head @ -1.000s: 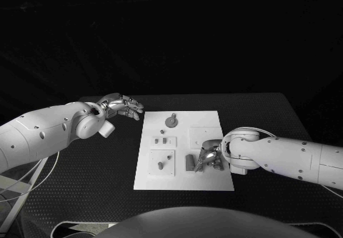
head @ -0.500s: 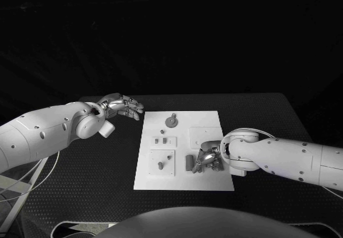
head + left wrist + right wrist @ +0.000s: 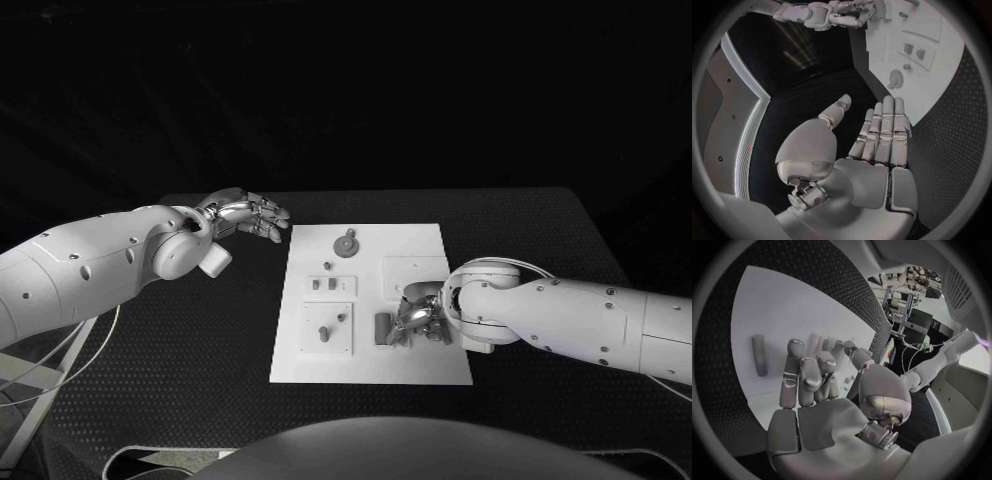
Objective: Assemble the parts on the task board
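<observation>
Hovering off the task board's [image 3: 369, 372] far-left corner, the left hand [image 3: 248, 213] holds nothing, fingers straight and slightly apart. Several grey parts [image 3: 346, 243] already sit on the board. Right hand [image 3: 415, 322] curls over a loose bar [image 3: 384, 328] lying there; whether it grips is unclear. Assembly looks unfinished.

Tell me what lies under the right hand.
Under the right hand is the white task board, with a grey bar-shaped part beside its fingers. The hand covers whatever lies directly beneath it.
</observation>
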